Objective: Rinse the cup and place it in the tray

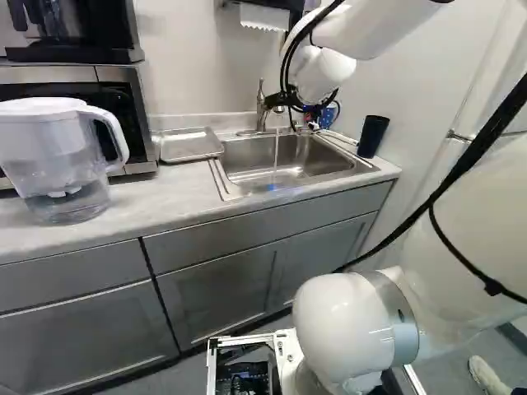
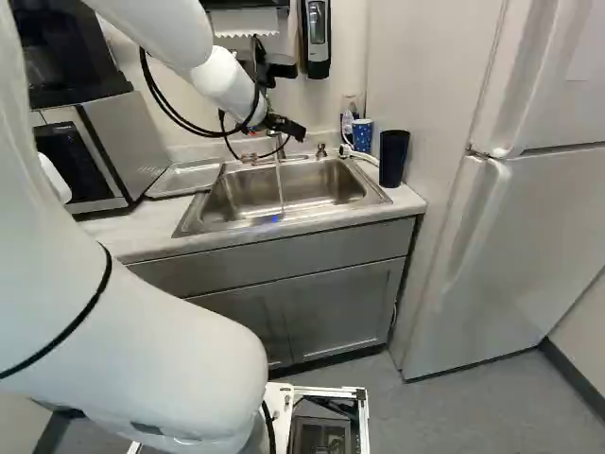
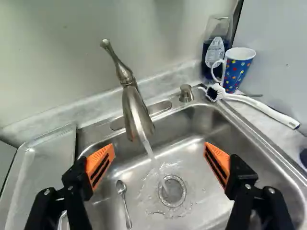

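My gripper (image 2: 286, 128) hangs over the back of the sink; in the wrist view the gripper (image 3: 159, 147) stands wide open, nothing held between its orange pads. A blue cup with coloured dots and a handle (image 3: 236, 71) stands upright on the counter at the sink's back corner, ahead of the gripper and off to one side. Water (image 3: 150, 151) runs from the faucet (image 3: 134, 108) into the sink (image 3: 192, 172), near the drain. The metal tray (image 1: 191, 145) lies on the counter beside the sink, on the side opposite the cup.
A tall dark cup (image 2: 393, 159) stands beside the sink near the fridge (image 2: 473, 274). A white brush (image 3: 261, 105) lies by the dotted cup, with a soap bottle (image 3: 216, 52) behind it. A spoon (image 3: 123, 199) is in the sink. A water pitcher (image 1: 62, 164) stands by the microwave.
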